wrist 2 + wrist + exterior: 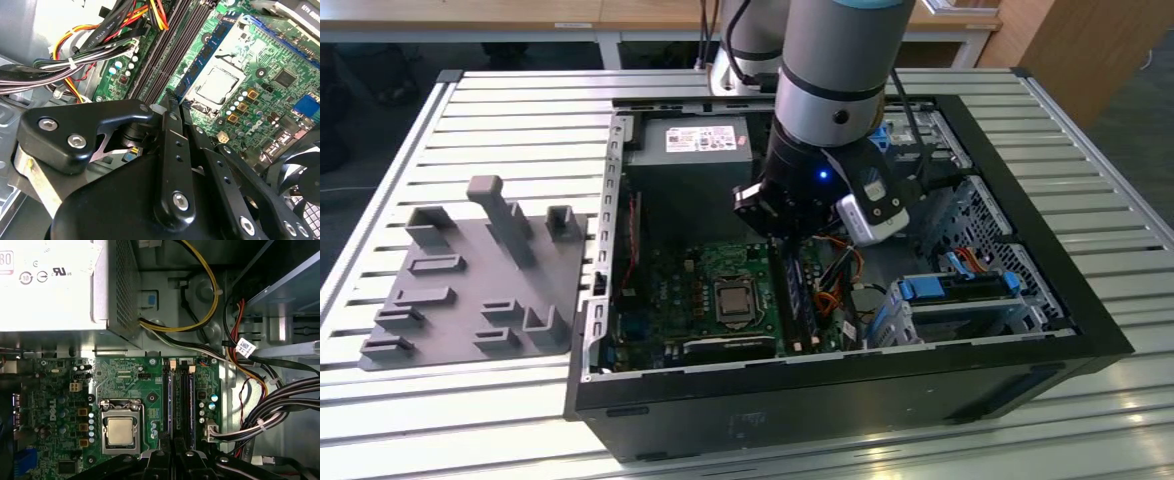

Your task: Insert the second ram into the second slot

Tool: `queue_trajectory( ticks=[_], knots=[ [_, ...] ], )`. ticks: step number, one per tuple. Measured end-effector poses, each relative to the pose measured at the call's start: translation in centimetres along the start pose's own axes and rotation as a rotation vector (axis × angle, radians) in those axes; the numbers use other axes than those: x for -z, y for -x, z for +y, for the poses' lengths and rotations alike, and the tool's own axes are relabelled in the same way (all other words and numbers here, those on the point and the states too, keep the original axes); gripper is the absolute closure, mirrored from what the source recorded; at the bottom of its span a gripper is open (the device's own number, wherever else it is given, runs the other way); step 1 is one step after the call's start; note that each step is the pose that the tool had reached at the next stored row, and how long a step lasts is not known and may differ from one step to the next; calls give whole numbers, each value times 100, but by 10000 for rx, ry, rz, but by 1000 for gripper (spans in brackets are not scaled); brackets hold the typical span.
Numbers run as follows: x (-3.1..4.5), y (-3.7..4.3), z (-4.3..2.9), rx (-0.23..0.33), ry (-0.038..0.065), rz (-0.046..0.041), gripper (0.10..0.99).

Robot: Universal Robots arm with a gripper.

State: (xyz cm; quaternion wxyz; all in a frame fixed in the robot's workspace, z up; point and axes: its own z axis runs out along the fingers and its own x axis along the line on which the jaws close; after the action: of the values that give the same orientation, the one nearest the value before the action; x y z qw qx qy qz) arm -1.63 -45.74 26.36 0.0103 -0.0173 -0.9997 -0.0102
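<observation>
My gripper (781, 238) hangs inside the open computer case (1067, 300), low over the memory slots (797, 300) beside the CPU socket (732, 300). In both wrist views its black fingers (170, 145) lie close together, so the gripper (164, 106) looks shut, tips at one end of the slots by a pale latch. A dark blue ram stick (204, 50) stands seated in the slot nearest the socket. In the first wrist view a second long stick, the second ram (188, 400), appears to stand in a slot farther from the socket (121, 431), running toward the gripper (174, 450).
Bundled cables (270, 405) crowd the side of the slots away from the socket. The silver power supply (55, 285) sits beyond the board. Blue drive brackets (958, 288) fill one corner of the case. A grey fixture plate (474, 275) lies at the exterior view's left.
</observation>
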Motion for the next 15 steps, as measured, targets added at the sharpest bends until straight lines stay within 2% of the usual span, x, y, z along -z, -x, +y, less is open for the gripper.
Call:
queue_trajectory(
  ticks=[15],
  knots=[
    [-97,22,-1,56,-5,11,945]
  ],
)
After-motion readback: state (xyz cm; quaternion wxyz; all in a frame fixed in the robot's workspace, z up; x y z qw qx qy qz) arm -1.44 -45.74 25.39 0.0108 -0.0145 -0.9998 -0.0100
